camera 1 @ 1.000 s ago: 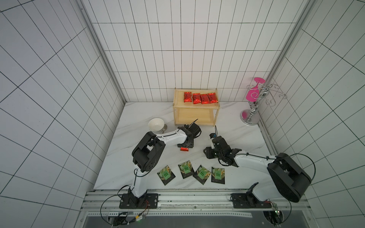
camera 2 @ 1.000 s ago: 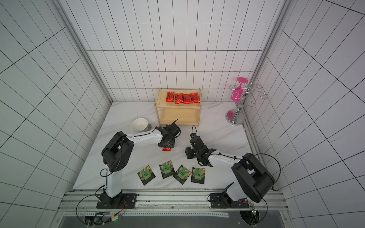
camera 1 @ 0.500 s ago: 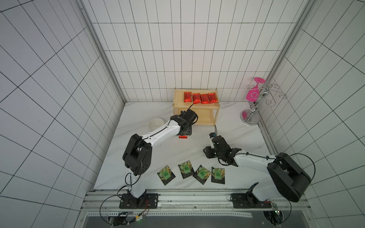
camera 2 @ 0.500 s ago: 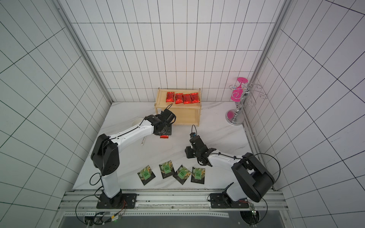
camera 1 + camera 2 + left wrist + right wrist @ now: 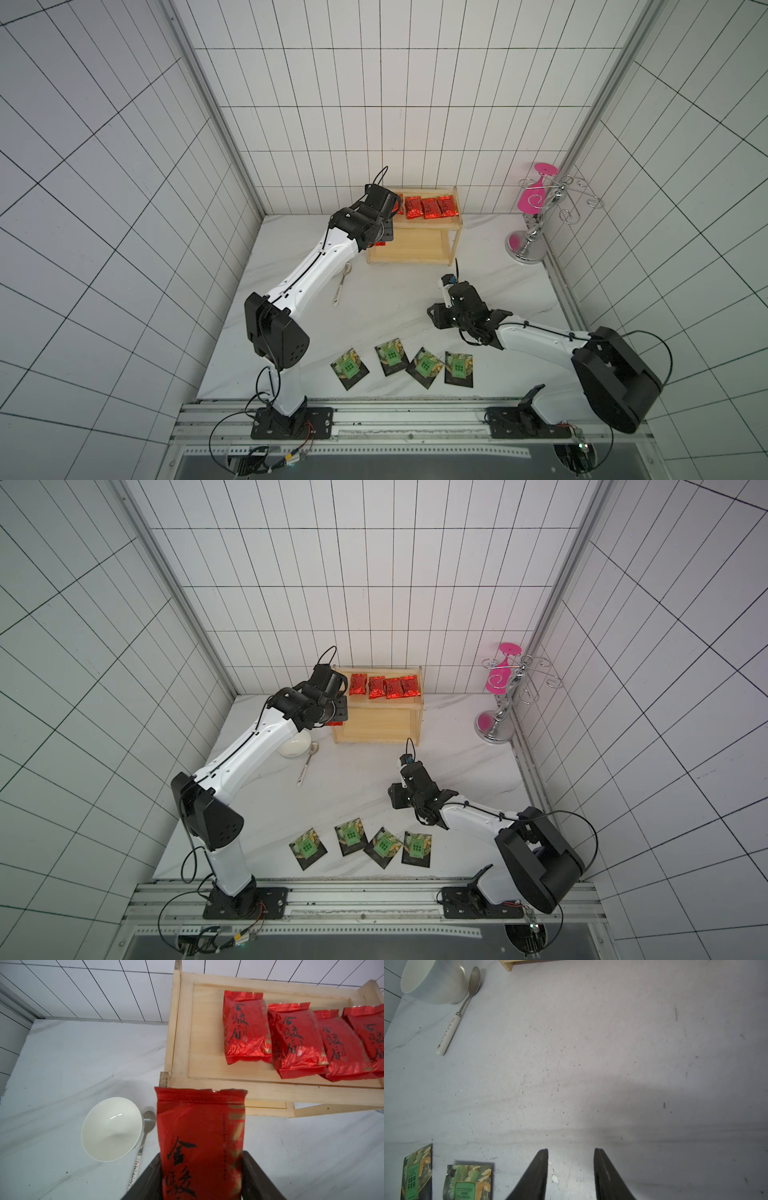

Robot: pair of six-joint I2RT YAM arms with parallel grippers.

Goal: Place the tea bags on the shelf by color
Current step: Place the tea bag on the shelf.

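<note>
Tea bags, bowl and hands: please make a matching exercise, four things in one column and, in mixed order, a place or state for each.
1. left hand
2. right hand
3. green-label sachets
4. white bowl

A. lying in a row on the table
B. open, holding nothing
C. beside the spoon
D. shut on a red packet

Pairs: 1-D, 2-B, 3-A, 4-C

GRAPE OOLONG TEA on sachet (image 5: 467, 1183); 金骏眉 on each red packet (image 5: 244, 1028)
</note>
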